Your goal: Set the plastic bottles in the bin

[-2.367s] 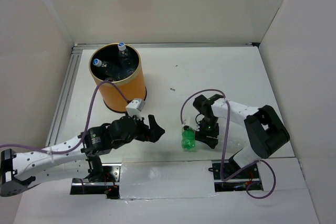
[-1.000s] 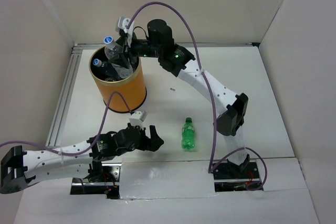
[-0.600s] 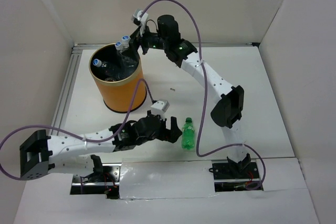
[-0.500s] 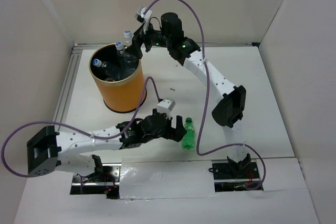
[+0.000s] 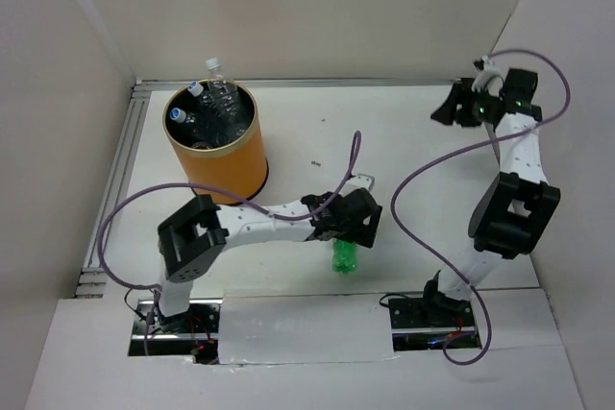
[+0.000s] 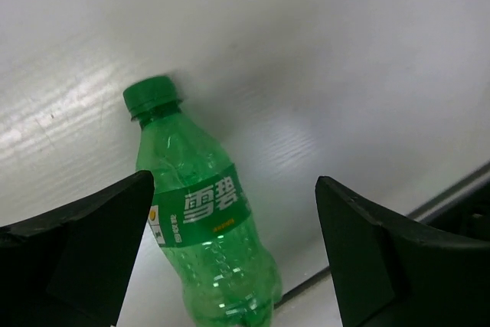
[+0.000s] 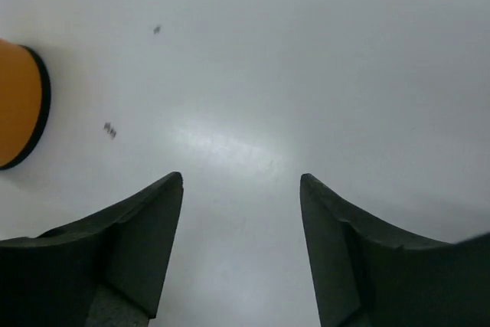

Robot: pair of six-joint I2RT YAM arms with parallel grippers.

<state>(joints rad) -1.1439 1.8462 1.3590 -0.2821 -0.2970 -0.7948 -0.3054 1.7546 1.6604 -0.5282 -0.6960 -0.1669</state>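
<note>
We see the left gripper [image 6: 233,189] spread wide, with the green bottle [image 6: 207,216] lying on its side on the table [image 5: 404,170] below and between the fingers. Beyond it to the left stands the bin [image 5: 229,162], holding clear bottles [image 5: 215,105]. The right gripper [image 7: 241,181] is farthest. It hangs wide open, with the bin well to its left.

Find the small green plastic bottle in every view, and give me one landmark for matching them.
Top external: small green plastic bottle just below centre, partly under the left claw.
Left wrist: lower centre-left, inside the open left claw.
Right wrist: not in it.
Landmark: tall orange cylindrical bin, upper left in top external, left edge in right wrist.
</note>
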